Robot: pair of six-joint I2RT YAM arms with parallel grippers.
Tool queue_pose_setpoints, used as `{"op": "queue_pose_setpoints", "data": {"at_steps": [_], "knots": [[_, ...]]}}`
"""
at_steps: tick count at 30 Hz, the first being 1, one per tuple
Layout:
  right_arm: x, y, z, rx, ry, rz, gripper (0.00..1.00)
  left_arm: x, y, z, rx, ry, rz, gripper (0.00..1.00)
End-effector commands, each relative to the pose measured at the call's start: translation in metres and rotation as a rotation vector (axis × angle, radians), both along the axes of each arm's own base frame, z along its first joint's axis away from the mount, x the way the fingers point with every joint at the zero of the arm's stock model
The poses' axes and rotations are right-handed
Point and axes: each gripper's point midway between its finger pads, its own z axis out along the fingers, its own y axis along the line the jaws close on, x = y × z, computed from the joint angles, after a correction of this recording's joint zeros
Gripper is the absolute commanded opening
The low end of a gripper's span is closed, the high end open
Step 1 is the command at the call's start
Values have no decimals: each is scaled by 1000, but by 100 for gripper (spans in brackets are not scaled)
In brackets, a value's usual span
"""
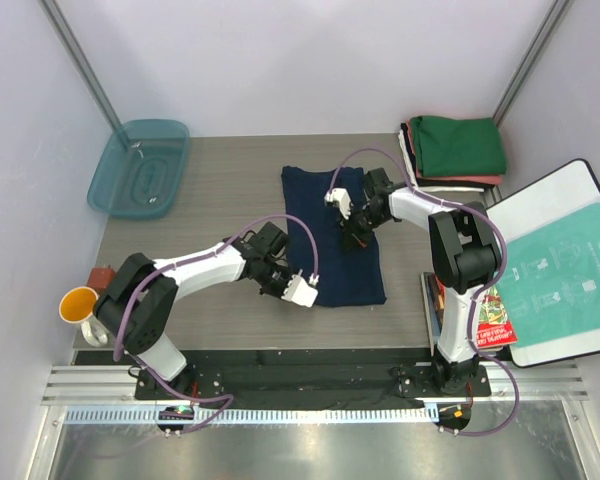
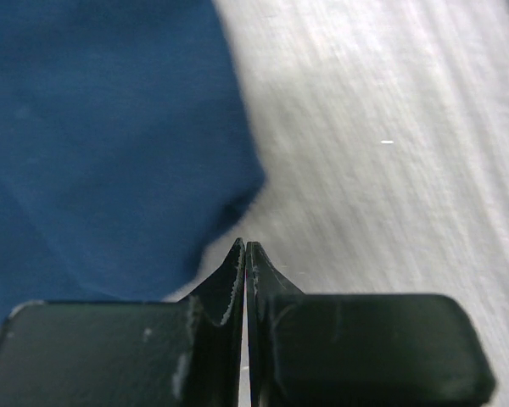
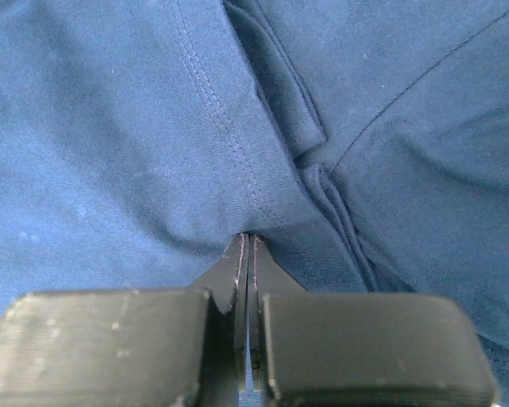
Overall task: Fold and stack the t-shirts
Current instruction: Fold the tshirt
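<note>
The navy t-shirt (image 1: 325,240) lies as a long folded strip on the table's middle. My left gripper (image 1: 278,288) is shut and empty at the strip's near left edge. In the left wrist view its fingertips (image 2: 237,254) sit over bare table just beside a navy corner (image 2: 102,144). My right gripper (image 1: 356,236) is over the shirt's right half. In the right wrist view its jaws are shut with the tips pinching cloth at a stitched hem (image 3: 229,127). A stack of folded shirts stands at the back right, green (image 1: 458,145) on top, salmon-red (image 1: 480,182) and white below.
A teal plastic bin (image 1: 140,168) sits at the back left. A yellow cup (image 1: 77,303) and a small dark red object (image 1: 102,275) are at the left edge. A white board with a teal-printed bag (image 1: 565,270) and a red packet (image 1: 495,318) lie at the right.
</note>
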Motion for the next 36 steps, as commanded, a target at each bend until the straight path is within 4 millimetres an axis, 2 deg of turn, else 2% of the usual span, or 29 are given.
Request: {"op": "queue_pose_setpoints", "data": {"at_steps": [1,8,19,24,32,36], "knots": [[2,8,12,12,-52,12,1,28,-23,24,-74,-106,11,0],[3,8,10,3,-53,12,1,29,-29,27,-117,-104,23,0],[6,7,7,-15,-52,-3,1,11,-42,-3,-99,0,-14,0],[10,4,5,-41,-52,-11,1,7,-47,-4,-108,27,-32,0],[24,-1,-7,-99,-50,-44,1,-20,-50,-3,-93,119,-99,0],[25,-1,-10,-106,-46,-44,1,-34,-47,-5,-59,166,-135,0]]}}
